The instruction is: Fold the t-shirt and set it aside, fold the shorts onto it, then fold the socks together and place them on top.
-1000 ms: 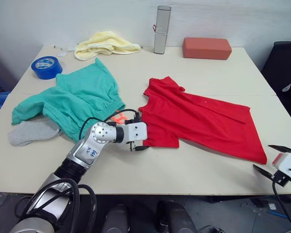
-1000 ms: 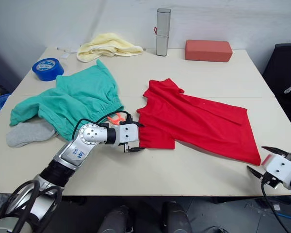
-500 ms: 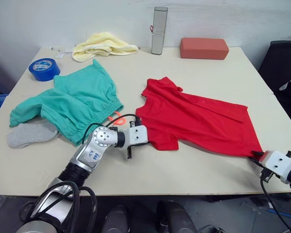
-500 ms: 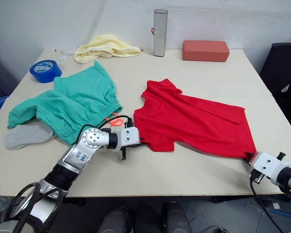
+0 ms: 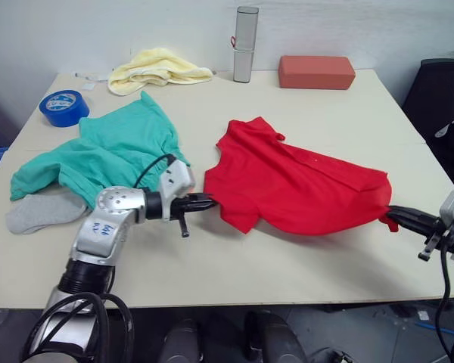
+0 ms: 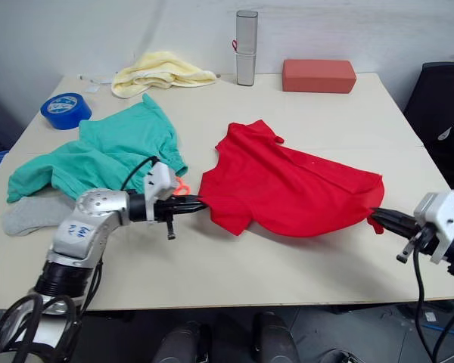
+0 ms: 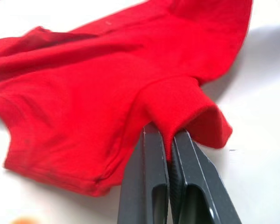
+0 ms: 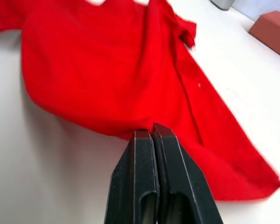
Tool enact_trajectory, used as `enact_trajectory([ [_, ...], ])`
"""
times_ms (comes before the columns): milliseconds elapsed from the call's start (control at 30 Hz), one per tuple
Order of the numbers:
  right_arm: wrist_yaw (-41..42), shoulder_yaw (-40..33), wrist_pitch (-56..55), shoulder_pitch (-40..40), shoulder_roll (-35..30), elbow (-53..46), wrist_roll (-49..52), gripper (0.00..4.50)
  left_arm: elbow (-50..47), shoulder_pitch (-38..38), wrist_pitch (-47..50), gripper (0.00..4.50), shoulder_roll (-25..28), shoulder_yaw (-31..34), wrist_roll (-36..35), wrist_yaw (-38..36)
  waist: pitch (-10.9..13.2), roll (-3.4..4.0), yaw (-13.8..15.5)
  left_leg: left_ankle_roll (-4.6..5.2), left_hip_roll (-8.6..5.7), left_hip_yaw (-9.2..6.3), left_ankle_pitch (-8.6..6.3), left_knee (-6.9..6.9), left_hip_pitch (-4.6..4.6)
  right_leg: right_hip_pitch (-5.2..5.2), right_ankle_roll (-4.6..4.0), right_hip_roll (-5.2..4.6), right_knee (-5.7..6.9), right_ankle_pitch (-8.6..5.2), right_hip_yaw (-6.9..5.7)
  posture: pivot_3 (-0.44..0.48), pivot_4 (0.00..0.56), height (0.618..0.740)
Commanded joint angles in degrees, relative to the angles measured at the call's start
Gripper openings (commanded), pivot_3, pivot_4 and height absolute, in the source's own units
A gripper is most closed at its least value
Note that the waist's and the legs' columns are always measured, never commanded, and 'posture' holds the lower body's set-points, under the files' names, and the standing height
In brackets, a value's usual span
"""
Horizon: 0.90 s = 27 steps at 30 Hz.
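Centrally on a pale table (image 5: 234, 265) lies the t-shirt (image 5: 287, 185), bright red, spread across the middle and right of the surface with both ends lifted slightly by the robot. At its left edge the left gripper (image 5: 204, 202) has its two black fingers pressed together on a fold of the red sleeve — the left wrist view shows the cloth pinched tight between them. At the opposite end, near the table's right edge, the right gripper (image 6: 378, 218) is likewise clamped closed on a corner of the t-shirt, fabric bunched at its tips.

To the left of the t-shirt, close beside it, the shorts (image 5: 110, 151) lie crumpled, teal-green, with an orange drawstring (image 6: 181, 186) peeking out just beside the left arm. One of the socks (image 5: 34, 214), light grey, sits partly tucked under the shorts' near edge at the far left.

Along the far side of the table — a pale yellow cloth (image 5: 155, 66), a silver cylindrical container (image 5: 244, 44) standing upright, and a red-brown block (image 5: 316, 72). A blue tape roll (image 5: 63, 107) rests near the far left corner
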Motion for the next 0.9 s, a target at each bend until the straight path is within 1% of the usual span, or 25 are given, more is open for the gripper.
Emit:
enact_trajectory([
  [33,2.25,-0.64,7.26,-0.41,-1.93,-3.63,3.38,0.01,-4.62,3.24,3.3,0.0,4.59,4.69,-4.89,-2.62,0.02,-0.03,-0.05,0.0,0.01,0.0,-0.02,-0.01,-0.01,-0.01,0.0,0.0,-0.02,0.0,0.0,0.0,0.15,0.74],
  [133,6.53,-0.2,7.92,1.37,-2.4,-5.58,2.25,0.01,-7.82,7.79,3.93,0.0,9.16,6.95,-7.66,-5.54,0.06,-0.04,-0.01,-0.05,0.05,0.0,-0.06,-0.04,-0.09,-0.1,-0.02,0.04,-0.05,-0.02,-0.01,0.0,0.15,0.74],
  [233,10.14,0.08,6.7,3.61,-2.08,-6.56,0.08,0.01,-10.45,12.15,3.01,0.0,12.4,8.42,-9.34,-7.76,0.06,-0.04,0.08,0.0,0.04,0.02,-0.14,-0.04,-0.14,-0.12,0.0,0.02,-0.12,-0.03,-0.02,0.0,0.15,0.74],
  [367,14.86,0.35,3.91,7.11,-0.77,-7.8,-1.91,0.01,-14.03,19.25,1.44,0.0,15.98,11.26,-11.14,-10.45,0.08,-0.05,0.07,0.09,0.03,0.06,-0.22,-0.01,-0.2,-0.12,0.03,-0.02,-0.26,-0.02,-0.02,0.0,0.15,0.74],
  [467,17.52,0.6,2.42,9.04,-0.62,-8.04,-3.12,0.01,-15.5,23.47,-0.7,0.0,18.2,12.15,-11.1,-12.44,0.08,-0.04,0.07,0.1,0.05,0.1,-0.28,-0.03,-0.19,-0.14,0.03,-0.03,-0.31,-0.02,-0.02,0.0,0.15,0.74],
  [567,21.38,1.3,-0.66,11.53,-1.16,-7.13,-5.51,0.01,-17.3,27.72,-0.82,0.0,20.64,12.51,-11.57,-14.3,0.08,-0.04,0.08,0.09,0.07,0.14,-0.33,-0.04,-0.19,-0.16,0.0,-0.03,-0.35,-0.04,-0.01,0.0,0.15,0.74],
  [633,21.89,1.5,-0.49,11.95,-1.18,-6.7,-5.98,0.01,-18.03,29.25,-0.41,0.0,21.62,12.46,-12.05,-14.85,0.09,-0.03,0.07,0.08,0.08,0.16,-0.35,-0.04,-0.19,-0.18,-0.03,-0.03,-0.37,-0.05,-0.01,0.0,0.15,0.74],
  [700,23.45,2.85,-3.08,12.1,-2.31,-4.62,-8.89,0.01,-17.77,29.61,-1.72,0.0,21.41,11.75,-11.17,-14.17,0.1,-0.02,0.06,0.07,0.09,0.23,-0.36,-0.04,-0.19,-0.21,-0.06,-0.04,-0.37,-0.07,0.02,0.0,0.15,0.74],
  [800,22.74,3.88,-6.07,10.18,-3.4,0.01,-13.12,0.01,-19.54,29.65,-0.56,0.0,20.06,10.39,-12.6,-12.76,0.1,-0.03,0.04,0.09,0.1,0.28,-0.36,-0.01,-0.18,-0.21,-0.1,-0.04,-0.41,-0.09,0.03,0.0,0.15,0.74],
  [900,25.32,4.06,-9.88,11.05,-4.71,3.58,-15.59,0.01,-23.07,31.7,0.68,0.0,19.2,8.64,-13.54,-11.61,0.12,0.0,0.05,0.11,0.08,0.33,-0.36,-0.03,-0.19,-0.22,-0.1,-0.05,-0.45,-0.09,0.07,0.0,0.15,0.74],
])
